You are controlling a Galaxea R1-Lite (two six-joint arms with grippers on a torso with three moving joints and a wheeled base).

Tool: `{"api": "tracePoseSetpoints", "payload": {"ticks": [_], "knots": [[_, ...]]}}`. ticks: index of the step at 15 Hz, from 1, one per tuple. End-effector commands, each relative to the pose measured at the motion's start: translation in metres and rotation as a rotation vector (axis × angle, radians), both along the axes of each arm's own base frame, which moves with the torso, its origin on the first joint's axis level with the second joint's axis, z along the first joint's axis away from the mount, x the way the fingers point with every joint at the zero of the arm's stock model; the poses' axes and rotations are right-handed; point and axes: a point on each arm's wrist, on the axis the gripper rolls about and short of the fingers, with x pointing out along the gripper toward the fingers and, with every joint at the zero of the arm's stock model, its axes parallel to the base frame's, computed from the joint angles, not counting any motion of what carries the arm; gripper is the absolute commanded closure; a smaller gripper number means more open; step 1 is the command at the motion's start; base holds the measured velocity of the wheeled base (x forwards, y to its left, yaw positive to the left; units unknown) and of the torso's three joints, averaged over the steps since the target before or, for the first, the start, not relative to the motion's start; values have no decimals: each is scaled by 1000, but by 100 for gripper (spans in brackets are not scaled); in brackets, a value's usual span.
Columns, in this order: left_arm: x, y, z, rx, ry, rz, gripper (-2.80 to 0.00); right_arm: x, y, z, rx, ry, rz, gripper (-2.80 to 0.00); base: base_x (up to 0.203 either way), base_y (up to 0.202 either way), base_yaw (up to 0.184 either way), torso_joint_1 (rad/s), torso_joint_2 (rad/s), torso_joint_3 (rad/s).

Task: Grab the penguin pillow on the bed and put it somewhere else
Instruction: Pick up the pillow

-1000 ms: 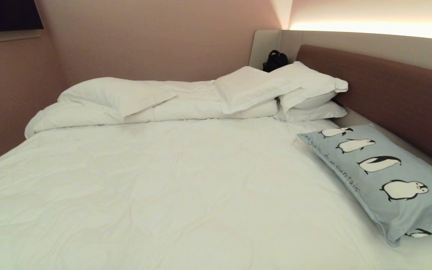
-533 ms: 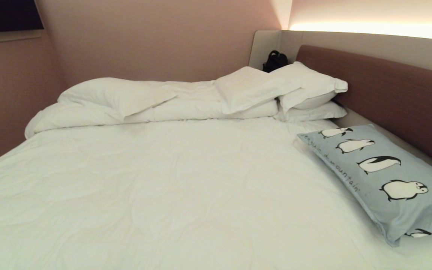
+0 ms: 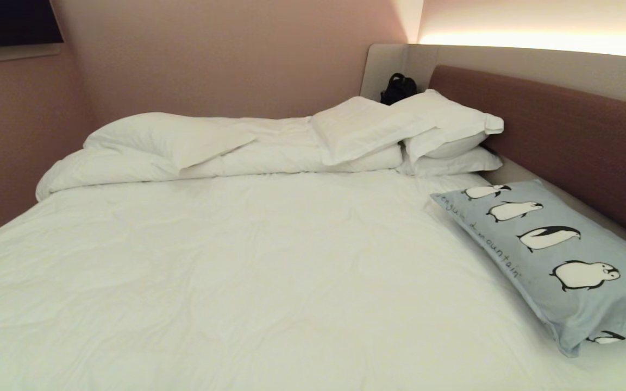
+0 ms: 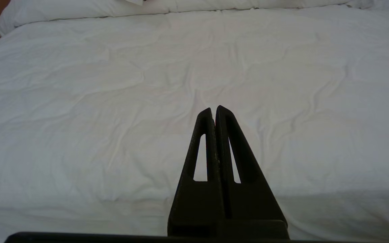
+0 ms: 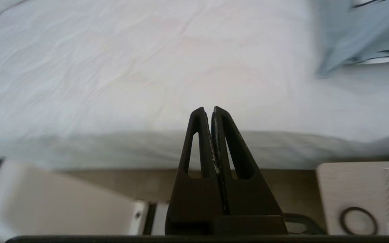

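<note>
The bed [image 3: 248, 271] fills nearly all of the head view, its white sheet wrinkled and bare across the middle; its near edge and near corners are cut off by the frame. Along the far edge lies a rolled white duvet [image 3: 144, 157], with plain white pillows [image 3: 400, 130] stacked at the far right corner against the brown headboard [image 3: 568, 136]. A small dark object [image 3: 398, 88] sits behind those pillows, half hidden; what it is cannot be made out.

The penguin pillow [image 3: 552, 255] lies flat on the bed's right edge, just beside the headboard, its lettered long side turned toward the middle of the bed. Its near corner hangs close to the bed's near right corner, and the lowest penguin is partly tucked under the fold.

Neither arm shows in the head view. The left gripper [image 4: 214, 111] hangs above the open sheet near the bed's near edge, its jaws pressed together, with the pillow out of its view. The right gripper [image 5: 207, 111] is at the bed's near edge, low beside the mattress, jaws likewise together and holding nothing. The penguin pillow [image 5: 360, 33] appears there blurred and cropped, well apart from the fingertips, off to one side beyond them.
</note>
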Motion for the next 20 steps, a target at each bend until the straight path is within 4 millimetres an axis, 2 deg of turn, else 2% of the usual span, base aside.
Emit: {"api": "tracePoseSetpoints", "payload": {"ticks": [1,4,9,13,16,20], "knots": [[0,0,0,-1,0,1,0,-5,-1,-6,-39,-29,-170,0,0,0,0,0,0,0],[0,0,0,-1,0,1,0,-14,1,-18,-78,-112,-203,0,0,0,0,0,0,0],[0,0,0,-1,0,1,0,-17,-1,-16,-118,-310,-269,0,0,0,0,0,0,0],[0,0,0,-1,0,1,0,-23,-1,-37,-254,-403,-297,0,0,0,0,0,0,0],[0,0,0,-1,0,1,0,-19,-1,-43,-232,-395,-292,0,0,0,0,0,0,0],[0,0,0,-1,0,1,0,1,-1,-58,-250,-431,-292,0,0,0,0,0,0,0]]}}
